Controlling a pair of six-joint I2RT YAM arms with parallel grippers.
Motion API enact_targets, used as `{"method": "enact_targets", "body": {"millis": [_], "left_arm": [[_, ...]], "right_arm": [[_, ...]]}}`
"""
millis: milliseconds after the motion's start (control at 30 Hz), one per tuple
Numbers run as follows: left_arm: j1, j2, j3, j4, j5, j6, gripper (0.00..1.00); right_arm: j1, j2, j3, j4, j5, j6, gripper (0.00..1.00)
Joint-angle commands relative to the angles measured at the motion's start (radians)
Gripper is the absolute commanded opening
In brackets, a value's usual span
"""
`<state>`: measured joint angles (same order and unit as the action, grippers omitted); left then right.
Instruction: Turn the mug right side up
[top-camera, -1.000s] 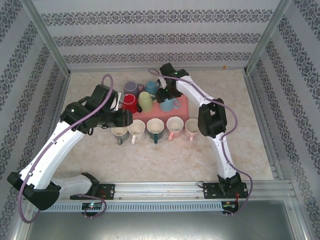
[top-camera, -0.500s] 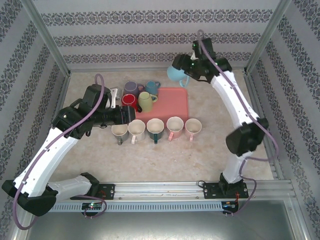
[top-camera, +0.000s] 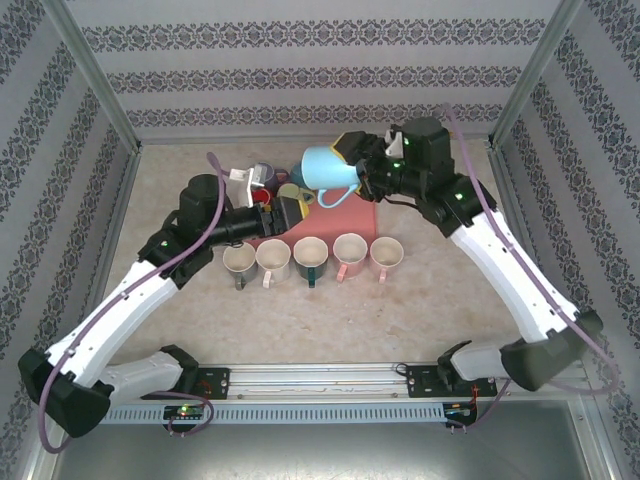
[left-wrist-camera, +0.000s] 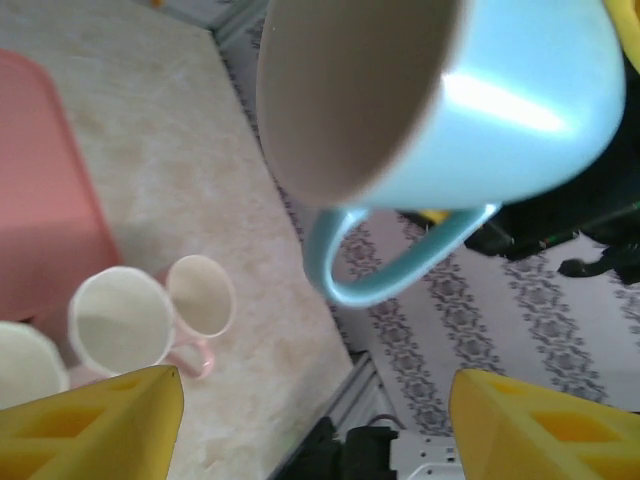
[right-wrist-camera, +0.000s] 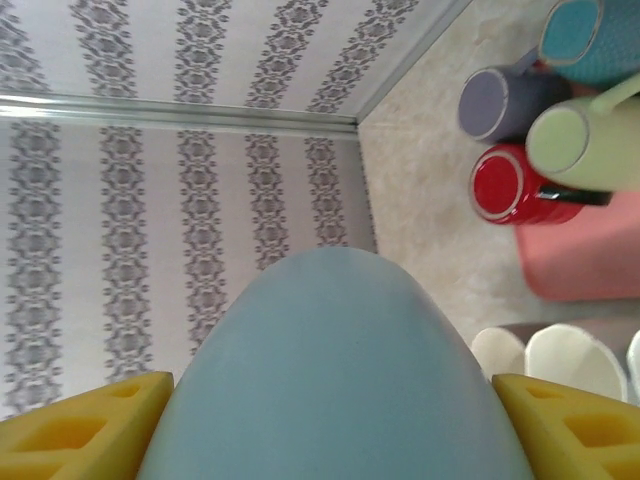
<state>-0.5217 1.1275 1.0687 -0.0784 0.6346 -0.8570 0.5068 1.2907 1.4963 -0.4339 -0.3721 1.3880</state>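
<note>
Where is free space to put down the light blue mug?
Free: the table between the upright mug row and the near rail, and the pink tray's right part. Crowded: the tray's left side, with overturned mugs and the left gripper.

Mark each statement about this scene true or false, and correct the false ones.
1. The right fingers hold the light blue mug in the air. True.
2. The light blue mug stands upright on the pink tray. False: it is lifted and tipped on its side.
3. Five mugs stand open side up in a row on the near side of the tray. True.
4. The left fingers are clamped on a red mug. False: they are open and hold nothing.
</note>
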Motion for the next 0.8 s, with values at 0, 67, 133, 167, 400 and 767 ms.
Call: {"method": "enact_targets", "body": {"millis": [0,67,133,167,400,767], "left_arm": [[0.009,0.022,-0.015,0.346,0.117,-0.088,0.70],[0.009,0.039,-0.028,0.441,0.147,-0.108,0.69],[0.007,0.051,-0.042,0.524,0.170,-0.121,0.68],[0.005,0.058,-0.051,0.564,0.178,-0.131,0.67],[-0.010,0.126,-0.079,0.811,0.227,-0.248,0.54],[-0.038,0.168,-0.082,0.866,0.241,-0.257,0.19]], "right_arm": [[0.007,-0.074,-0.015,0.168,-0.049,0.119,0.46],[0.009,-0.097,-0.034,0.183,-0.061,0.147,0.46],[0.009,-0.116,-0.063,0.217,-0.071,0.184,0.46],[0.009,-0.122,-0.077,0.236,-0.075,0.200,0.46],[0.010,-0.138,-0.131,0.316,-0.091,0.274,0.44],[0.008,-0.140,-0.183,0.377,-0.100,0.323,0.40]]}}
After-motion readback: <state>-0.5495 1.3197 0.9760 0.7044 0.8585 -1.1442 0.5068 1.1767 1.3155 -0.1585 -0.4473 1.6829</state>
